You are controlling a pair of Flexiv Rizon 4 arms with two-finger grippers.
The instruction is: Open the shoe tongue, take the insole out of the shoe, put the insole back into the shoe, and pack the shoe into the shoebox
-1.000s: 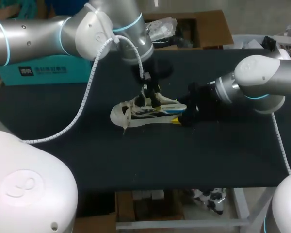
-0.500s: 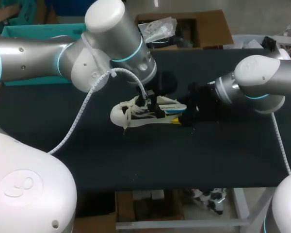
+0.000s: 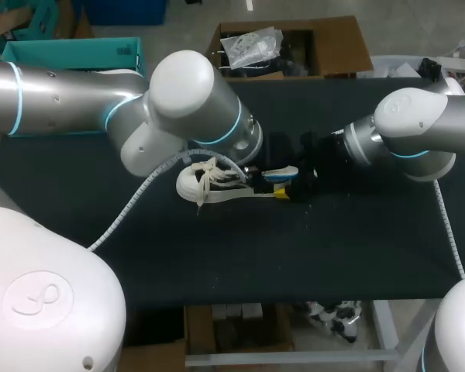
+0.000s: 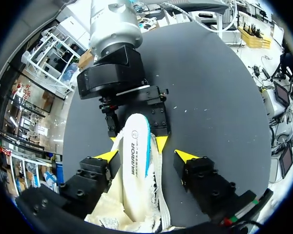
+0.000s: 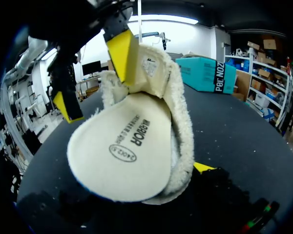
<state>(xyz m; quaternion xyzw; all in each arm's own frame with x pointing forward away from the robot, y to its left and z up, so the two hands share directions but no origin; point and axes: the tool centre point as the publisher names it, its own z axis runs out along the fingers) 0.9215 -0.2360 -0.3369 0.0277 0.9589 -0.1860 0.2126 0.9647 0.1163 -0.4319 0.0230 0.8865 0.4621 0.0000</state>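
While the head view hides the middle of the shoe [image 3: 205, 184] under the left arm [image 3: 190, 101], the left wrist view looks along its length. The white, blue-edged insole [image 4: 134, 165] runs between the fingers of the left gripper [image 4: 146, 156], which is released: one yellow tip is against the shoe's side, the other stands apart over bare table. Just ahead, the right gripper [image 4: 137, 141] is clenched on the shoe's heel, a tip on each side. The right wrist view shows the insole's heel end overlapping the fleecy rim, with only one of that gripper's own tips visible beside it. Since a second ago the left arm has swung low and forward over the shoe, where its wrist then stood upright. The shoe and the right arm [image 3: 411, 128] have kept their places. The shoe lies near the middle of the black table [image 3: 333, 256], toe toward the left. A teal box [image 3: 70, 54] sits past the far left edge, well apart from the shoe
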